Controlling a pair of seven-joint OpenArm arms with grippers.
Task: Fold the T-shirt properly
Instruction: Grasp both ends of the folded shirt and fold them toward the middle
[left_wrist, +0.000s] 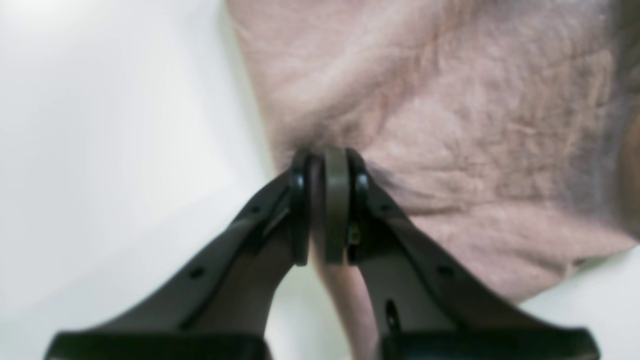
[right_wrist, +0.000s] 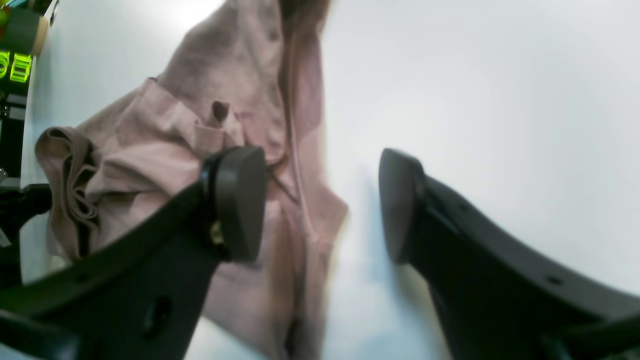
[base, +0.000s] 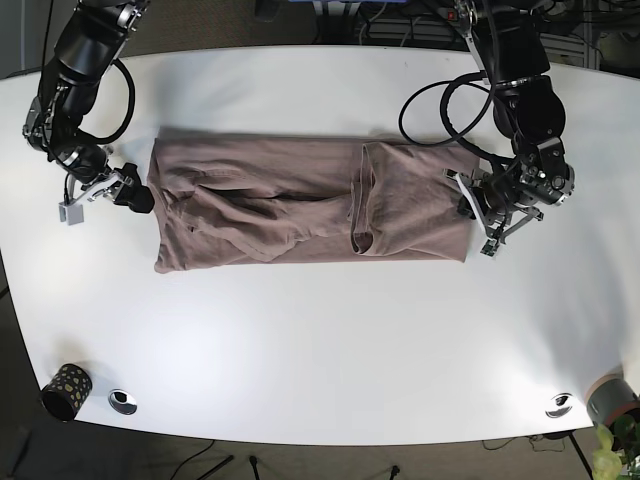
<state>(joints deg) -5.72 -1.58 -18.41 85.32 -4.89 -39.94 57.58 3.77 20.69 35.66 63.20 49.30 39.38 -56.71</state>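
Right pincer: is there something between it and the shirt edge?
Nothing visible. The right pincer is open beside the shirt edge, with only bare table between. The left pincer is already shut on the other edge.

T-shirt (base: 300, 215): soft matt cloth, dusty pink, finely fuzzy knit texture, creased. Table (base: 320, 340): smooth white top, slight sheen with soft glare near its edges. Left gripper (left_wrist: 325, 210): black matt plastic fingers, grey rubbery-looking pads, pressed together on a fold of cloth. Right gripper (right_wrist: 320, 205): same black plastic, grey smooth pads (right_wrist: 240, 200), standing apart. Cup (base: 64, 390) at the table's near-left corner: dark, speckled pattern.
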